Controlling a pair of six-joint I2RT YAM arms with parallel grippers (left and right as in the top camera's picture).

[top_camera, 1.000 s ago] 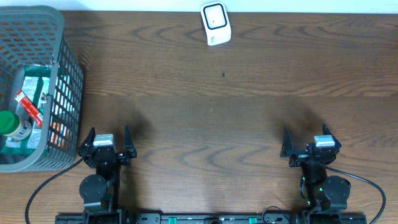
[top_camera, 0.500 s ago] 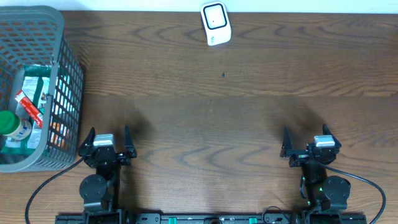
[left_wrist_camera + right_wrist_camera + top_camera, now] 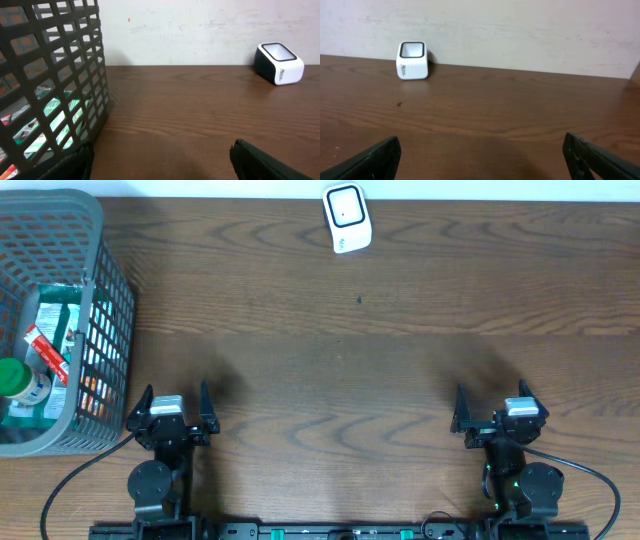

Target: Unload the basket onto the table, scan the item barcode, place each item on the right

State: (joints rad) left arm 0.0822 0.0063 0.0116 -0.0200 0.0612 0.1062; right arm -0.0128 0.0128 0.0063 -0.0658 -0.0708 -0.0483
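We find no legible text. The white barcode scanner carries a small dark marking low on the face turned to the wrist cameras, too small to read in either view. The packets inside the grey basket show red, green and white print, but we can make out no word or number.

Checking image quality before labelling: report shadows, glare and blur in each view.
Overhead: sharp, evenly lit, two soft shadow patches on the table. Left wrist: basket mesh near and slightly soft, scanner crisp. Right wrist: scanner clear, no glare; right pincer dark and featureless at the bottom corners.
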